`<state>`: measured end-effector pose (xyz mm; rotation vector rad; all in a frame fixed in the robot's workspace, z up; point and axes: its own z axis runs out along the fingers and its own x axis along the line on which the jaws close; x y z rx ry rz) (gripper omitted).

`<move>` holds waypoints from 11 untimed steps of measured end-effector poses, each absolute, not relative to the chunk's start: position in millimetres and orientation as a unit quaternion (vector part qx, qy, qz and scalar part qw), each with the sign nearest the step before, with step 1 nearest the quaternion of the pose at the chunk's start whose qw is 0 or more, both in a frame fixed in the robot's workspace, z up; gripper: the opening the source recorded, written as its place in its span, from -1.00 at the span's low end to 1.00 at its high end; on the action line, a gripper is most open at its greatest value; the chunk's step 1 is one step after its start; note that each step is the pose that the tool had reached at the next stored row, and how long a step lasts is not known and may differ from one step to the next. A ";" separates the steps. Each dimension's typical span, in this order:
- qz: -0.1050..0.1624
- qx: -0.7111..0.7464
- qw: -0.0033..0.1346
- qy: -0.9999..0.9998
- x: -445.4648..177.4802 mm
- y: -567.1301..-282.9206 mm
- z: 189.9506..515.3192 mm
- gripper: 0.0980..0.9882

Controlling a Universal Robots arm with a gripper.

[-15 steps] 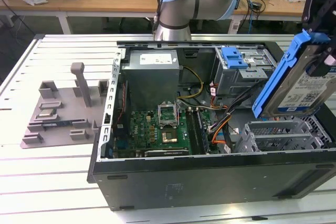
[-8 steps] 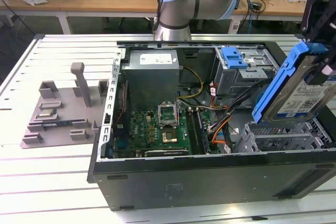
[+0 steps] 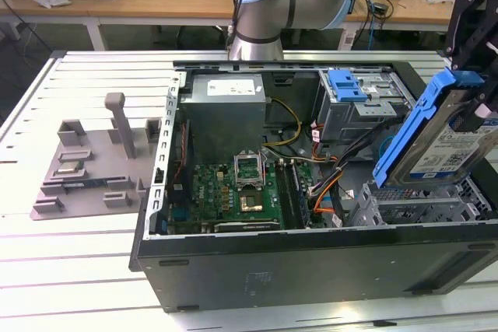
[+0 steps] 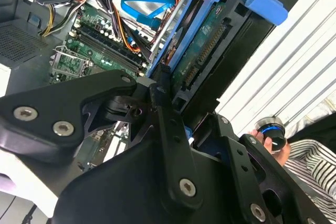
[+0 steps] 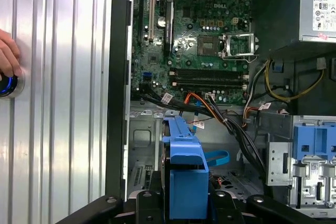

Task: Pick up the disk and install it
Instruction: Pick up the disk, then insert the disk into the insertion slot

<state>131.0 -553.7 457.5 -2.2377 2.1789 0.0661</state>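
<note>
In the exterior view the gripper (image 3: 473, 79) is clenched on the disk (image 3: 440, 149). The disk hangs tilted over the cage (image 3: 405, 207) at the exterior view's right end of the open case (image 3: 311, 270). A grey stand (image 3: 93, 169) sits on the table (image 3: 78, 270), apart from the case.

In the second wrist view black fingers (image 4: 157, 100) pinch the disk (image 4: 210, 45) at its edge, its circuit side showing. A hand (image 4: 281, 148) touches a knob (image 4: 270, 129).

In the first wrist view the disk (image 5: 186, 174) stands over the case floor beside the board (image 5: 194, 35).
</note>
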 end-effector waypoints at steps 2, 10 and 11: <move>0.021 -0.716 0.009 0.697 131.0 -553.7 457.5 -0.39; 0.021 -0.716 0.009 0.697 131.0 -553.7 456.3 -0.39; 0.021 -0.716 0.009 0.697 131.0 -553.7 455.0 -0.39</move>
